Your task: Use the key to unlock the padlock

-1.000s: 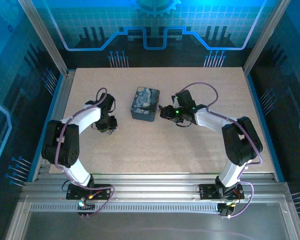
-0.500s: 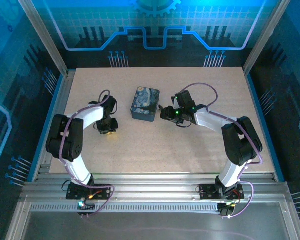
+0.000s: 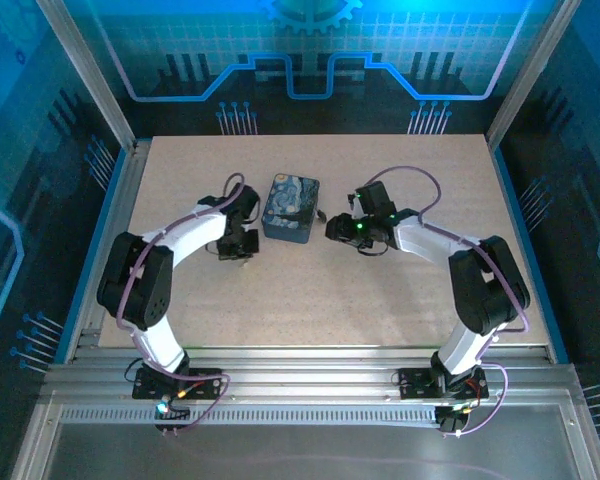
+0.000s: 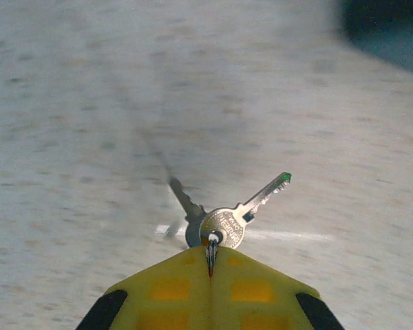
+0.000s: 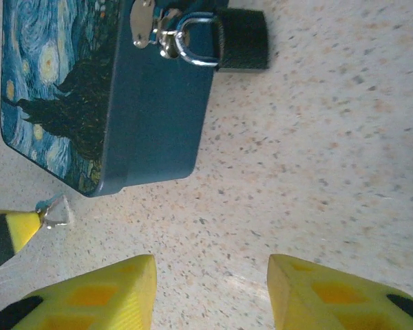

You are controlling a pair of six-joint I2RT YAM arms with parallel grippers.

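Top external view: a dark blue tin (image 3: 291, 208) with a swirl-painted lid lies closed on the speckled table (image 3: 380, 300), left of centre. The left gripper (image 3: 236, 246) is low over the table just beside the tin's left side, and the right gripper (image 3: 332, 228) is near the tin's right side, so the tin lies between the two. At this size the small parts at the tin's right side cannot be told apart. Left wrist view: the yellow fingers (image 4: 172, 289) are pressed together with no gap, pinching the small ring (image 4: 211, 242) at the lower edge of the key (image 4: 224, 225). The key's round bow sits just past the fingertips and its blade points up and to the right, clear of the table. A second, darker key (image 4: 184, 204) hangs on the same ring and slants to the upper left. Right wrist view: the gripper's two yellow fingers stand apart with bare table between them, holding nothing. The tin lies ahead of them, lid shut, so what it holds is hidden. The padlock (image 5: 242, 40), a small dark body with a silvery shackle (image 5: 199, 42), rests on the table touching the tin's side wall. Its closed shackle passes through the tin's metal hasp (image 5: 144, 20). At the left edge, the tip of the other gripper appears with a glint of key metal, near the tin's corner.
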